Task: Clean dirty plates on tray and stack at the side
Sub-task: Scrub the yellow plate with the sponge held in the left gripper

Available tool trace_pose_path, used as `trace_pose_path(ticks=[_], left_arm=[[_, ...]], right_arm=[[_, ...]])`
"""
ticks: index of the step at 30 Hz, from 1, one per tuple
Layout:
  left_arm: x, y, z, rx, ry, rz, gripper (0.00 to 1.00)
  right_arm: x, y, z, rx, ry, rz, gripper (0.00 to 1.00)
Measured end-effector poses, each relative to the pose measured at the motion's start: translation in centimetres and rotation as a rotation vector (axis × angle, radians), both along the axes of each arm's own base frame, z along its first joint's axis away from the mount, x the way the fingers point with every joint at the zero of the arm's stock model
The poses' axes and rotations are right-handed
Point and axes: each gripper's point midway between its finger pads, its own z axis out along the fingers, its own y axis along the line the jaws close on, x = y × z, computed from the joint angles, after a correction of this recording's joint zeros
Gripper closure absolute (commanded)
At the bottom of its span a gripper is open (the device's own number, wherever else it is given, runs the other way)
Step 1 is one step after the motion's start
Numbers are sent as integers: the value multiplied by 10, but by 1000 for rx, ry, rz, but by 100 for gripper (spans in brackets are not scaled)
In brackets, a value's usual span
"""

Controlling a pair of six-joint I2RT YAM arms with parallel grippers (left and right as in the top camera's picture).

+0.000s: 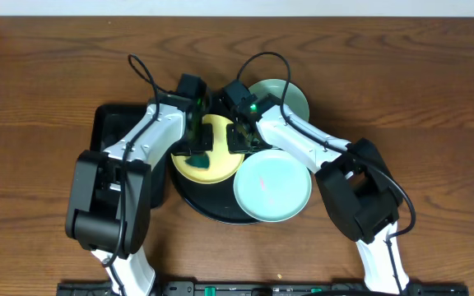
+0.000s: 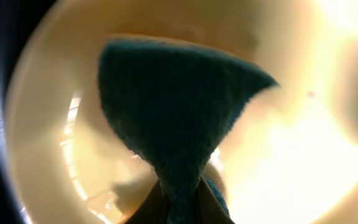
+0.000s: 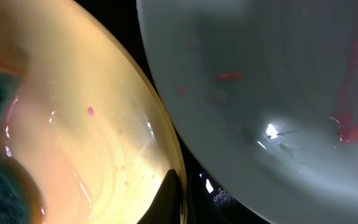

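- Teal cloth [image 2: 173, 118] is clenched in the left gripper [image 2: 179, 202] and pressed on the yellow plate [image 1: 216, 148].
- The yellow plate lies at 10 o'clock on the tray [image 1: 212, 210].
- Right gripper [image 1: 239, 136] is at the plate's 3 o'clock rim; grip unreadable.
- Step looks like wiping. Next is likely the red-smeared aqua plate [image 1: 271, 185] at 4 o'clock.

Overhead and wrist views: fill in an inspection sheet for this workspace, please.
Surface: brown wooden table.
Job's things: yellow plate and front aqua plate on the round black tray; red smears on the aqua one; second aqua plate behind the right arm.
Clutter: rectangular black tray at left.
Grippers: left gripper pinches a teal sponge over the yellow plate; right gripper at that plate's rim, grip unclear.
Cables: black cable loops above the wrists.
Surroundings: pale strip beyond the far edge.
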Motion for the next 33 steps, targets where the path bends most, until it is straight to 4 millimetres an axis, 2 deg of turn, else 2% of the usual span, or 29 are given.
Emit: trace_pose_path(ticks=[4,9,10,12,15,18,20,24,28,30,33], left_arm=[[5,-2,1,-8,-20,0,93],[6,24,-1,149,-34,255,93],[5,35,0,210,-45,336,93],[4,43,1,246,-55,392,93],[5,44,2,254,-61,408,92],[5,36,1,213,-48,333,92],[7,24,-1,134,-32,236,93],[8,-10,3,-84,-16,49,92],[12,-41,10,-239,-41,-56,93],[15,-46,11,-265,-51,-58,92],[20,-36,10,-251,-49,14,93]], right_arm=[[0,0,0,-1,1,0,98],[-1,-1,0,-2,3,0,98],[-1,-1,0,-2,3,0,98],[-1,0,0,-2,2,0,98],[0,0,0,-1,2,0,98],[0,0,0,-1,2,0,98],[0,0,0,-1,2,0,98],[0,0,0,-1,2,0,98],[-1,0,0,0,3,0,99],[-1,0,0,2,5,1,99],[-1,0,0,2,5,1,99]])
